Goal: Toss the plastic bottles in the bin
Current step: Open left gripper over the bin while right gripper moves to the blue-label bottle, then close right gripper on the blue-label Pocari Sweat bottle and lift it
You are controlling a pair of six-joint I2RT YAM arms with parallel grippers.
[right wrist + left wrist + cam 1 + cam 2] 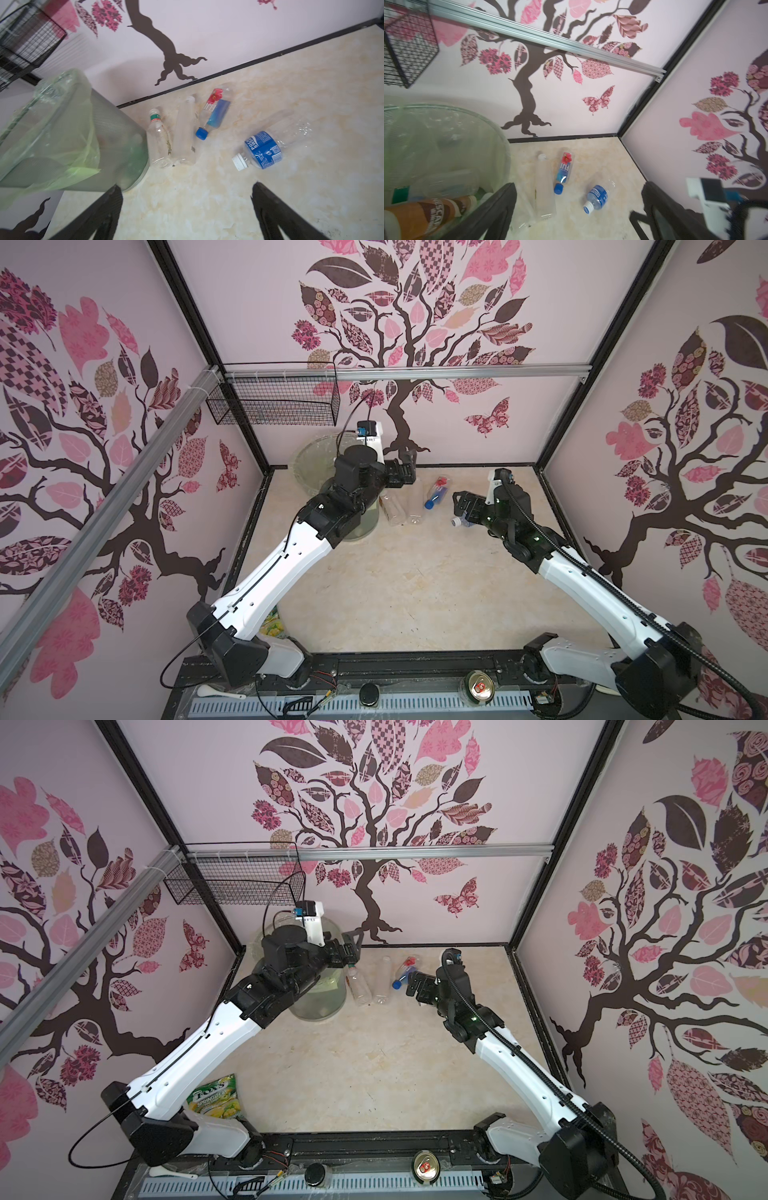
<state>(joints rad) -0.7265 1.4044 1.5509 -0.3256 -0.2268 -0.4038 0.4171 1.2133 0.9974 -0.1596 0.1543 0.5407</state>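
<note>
"Left wrist view: what do you get?"

"I get the bin [446, 133] close under my left gripper [408, 468]; its fingers [496, 209] are spread wide with nothing between them; a brown bottle [425, 214] lies down inside the bin among clear ones too blurred to count."

"And from above?"

"In both top views the bin stands at 10 o'clock on the table [415, 593]; the left gripper hangs just off its 3 o'clock rim; four bottles lie flat at 12 to 1 o'clock, near the back wall."

"Which ones?"

"In the right wrist view, a green-cap bottle [158, 143] lies just beside the bin's foot; a tall clear bottle [185, 133] lies side by side with it; next comes a Fiji bottle [216, 110] with a blue cap; a Pocari bottle [264, 149] with a white cap lies apart at 1 o'clock."

"Right gripper?"

"My right gripper [460, 506] hovers over the Pocari bottle without touching it; its fingers [270, 207] are wide and empty; a can [478, 688] sits on the front rail at 6 o'clock; a snack packet [216, 1096] lies at 8 o'clock; a wire basket [278, 402] hangs on the back wall above the bin."
</note>
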